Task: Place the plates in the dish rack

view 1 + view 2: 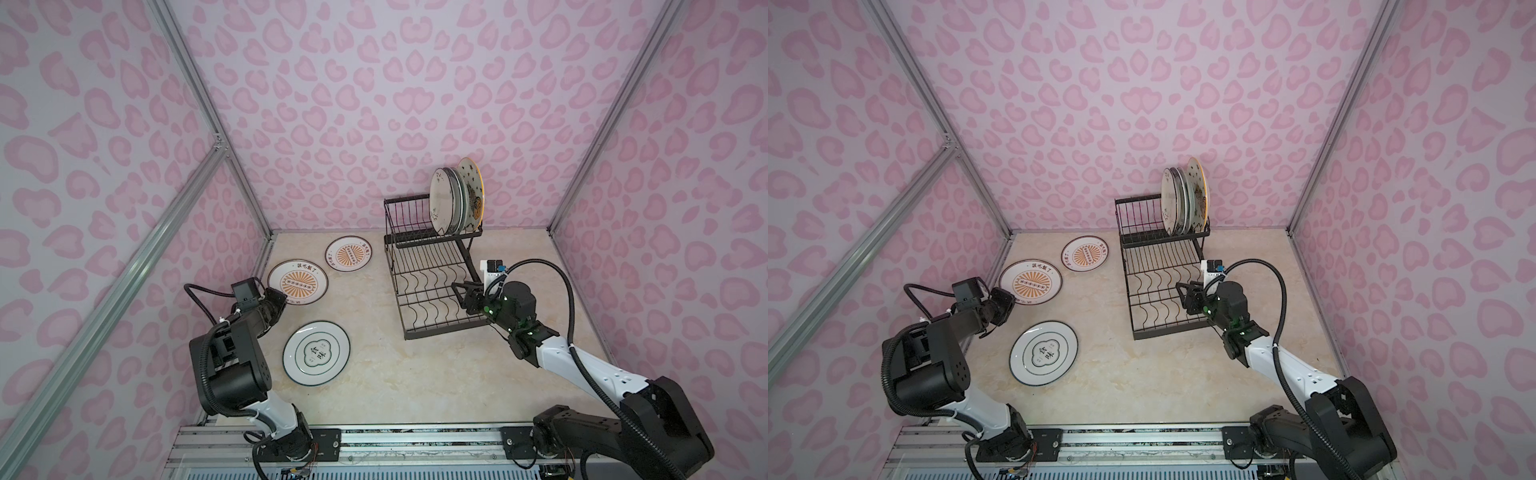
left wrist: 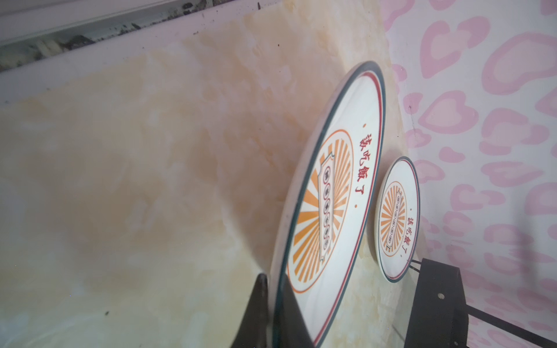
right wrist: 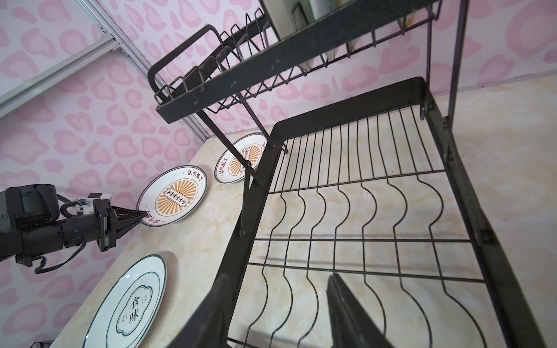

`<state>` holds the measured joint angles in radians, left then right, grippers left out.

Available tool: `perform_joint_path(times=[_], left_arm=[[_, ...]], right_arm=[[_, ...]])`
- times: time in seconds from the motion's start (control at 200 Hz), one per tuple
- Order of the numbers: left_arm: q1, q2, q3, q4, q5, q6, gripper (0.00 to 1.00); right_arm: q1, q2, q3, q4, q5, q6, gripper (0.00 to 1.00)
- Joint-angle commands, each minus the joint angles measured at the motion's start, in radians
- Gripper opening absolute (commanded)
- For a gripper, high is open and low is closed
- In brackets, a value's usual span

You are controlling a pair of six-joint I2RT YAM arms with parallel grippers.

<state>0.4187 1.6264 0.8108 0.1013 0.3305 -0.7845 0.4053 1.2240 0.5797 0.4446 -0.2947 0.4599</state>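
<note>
We are seeing left gripper [image 1: 279, 301] clamping near rim of orange-sunburst plate [image 1: 297, 281]; wrist view is showing fingers [image 2: 259, 301] pressing either side of that edge. 2nd sunburst plate [image 1: 348, 254] and green-ringed plate [image 1: 316, 353] are lying flat on marble tabletop [image 1: 395, 382], left of dish rack [image 1: 428, 286]. Right gripper [image 1: 457, 291] is hovering over rack's lower tray, jaws standing roughly half apart, gripping nothing. Cream plate [image 1: 444, 201] and star-patterned plate [image 1: 471, 183] are standing on edge at right end of upper basket, more plates sitting between.
</note>
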Motion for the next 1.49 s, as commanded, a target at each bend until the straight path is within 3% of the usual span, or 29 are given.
perform_joint_path(times=[0.0, 0.27, 0.435, 0.73, 1.17, 1.49], left_arm=[[0.000, -0.020, 0.019, 0.019, 0.022, 0.015, 0.04], [0.002, -0.053, 0.046, -0.004, 0.068, 0.020, 0.03], [0.001, -0.049, 0.101, -0.045, 0.170, 0.034, 0.04], [-0.001, -0.076, 0.114, -0.073, 0.252, 0.052, 0.04], [-0.126, -0.118, 0.037, -0.083, 0.288, 0.074, 0.04], [-0.178, -0.189, 0.031, -0.202, 0.332, 0.138, 0.03]], right_arm=[[0.001, 0.008, 0.001, 0.034, -0.003, 0.005, 0.51], [0.001, 0.012, 0.003, 0.037, -0.005, 0.008, 0.51], [0.001, 0.017, 0.009, 0.036, -0.007, 0.010, 0.51], [0.010, 0.032, 0.025, 0.038, -0.014, 0.023, 0.52], [0.034, 0.097, 0.063, 0.041, -0.027, 0.037, 0.57], [0.039, 0.157, 0.085, 0.087, -0.072, 0.088, 0.60]])
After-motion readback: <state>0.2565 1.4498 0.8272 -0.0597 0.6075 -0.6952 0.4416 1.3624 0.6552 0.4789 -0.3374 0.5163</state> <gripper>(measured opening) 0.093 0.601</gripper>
